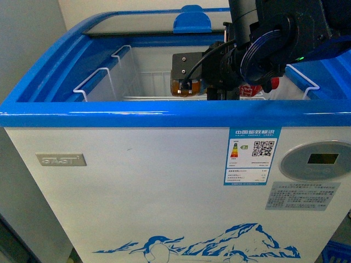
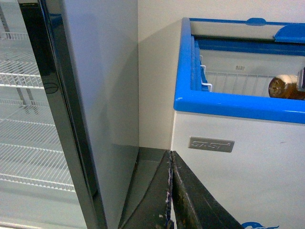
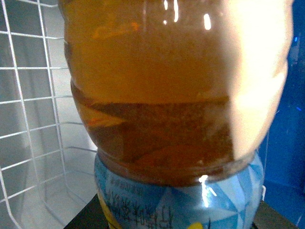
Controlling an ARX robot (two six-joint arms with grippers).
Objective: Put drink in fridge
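My right gripper (image 1: 189, 82) is shut on the drink (image 1: 176, 87), a clear bottle of amber liquid, and holds it inside the open top of the fridge (image 1: 137, 181), above the white wire basket (image 1: 118, 74). In the right wrist view the drink (image 3: 167, 105) fills the picture, with its blue and yellow label at the jaws and basket wires (image 3: 33, 119) behind. In the left wrist view my left gripper (image 2: 170, 191) is shut and empty, low beside the fridge's front (image 2: 238, 167); the drink (image 2: 286, 87) shows over the blue rim.
A taller grey cabinet (image 2: 102, 95) with a dark-framed glass door and wire shelves stands left of the fridge, a narrow gap of floor between them. The fridge's glass lid (image 1: 142, 22) is slid to the back. Another red-labelled item (image 1: 255, 89) lies in the basket.
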